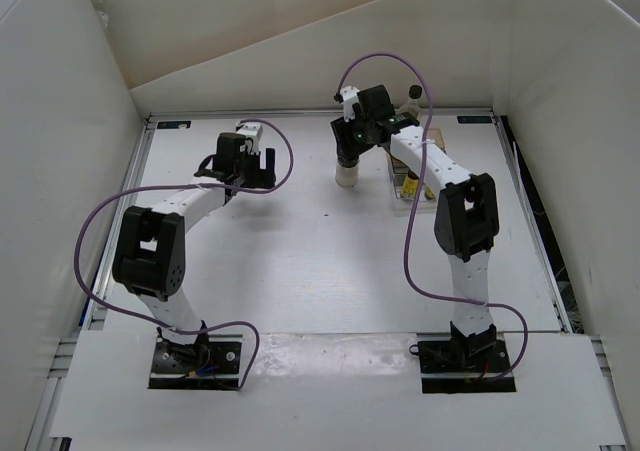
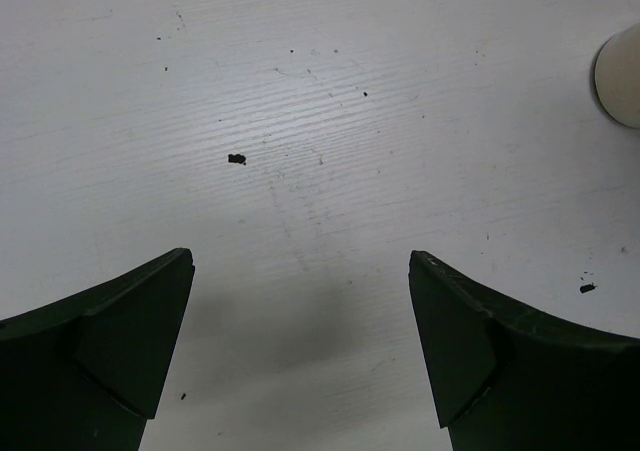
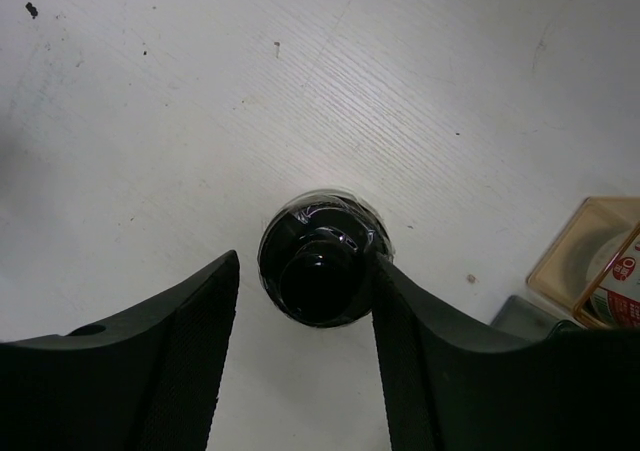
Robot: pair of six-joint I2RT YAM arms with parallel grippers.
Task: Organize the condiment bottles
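- Top view: my right gripper [image 1: 348, 157] hangs directly over the whitish jar [image 1: 346, 177]. The jar stands upright on the table [image 1: 300, 261], near the far edge and just left of the rack [image 1: 398, 193]. A yellow bottle [image 1: 410, 183] sits in the rack. My left gripper [image 1: 243, 161] hovers over the table on the left, well apart from the jar.
- Left wrist: the left gripper [image 2: 300, 271] has its jaws spread wide with only table [image 2: 300, 121] between them. The jar [image 2: 624, 76] shows at the right border.
- Right wrist: the right gripper [image 3: 306, 261] straddles the jar's black cap [image 3: 322, 271]. One finger touches the cap and a gap shows at the other, so the jaws are not yet clamped. A corner of the rack [image 3: 565, 261] sits at the right edge.
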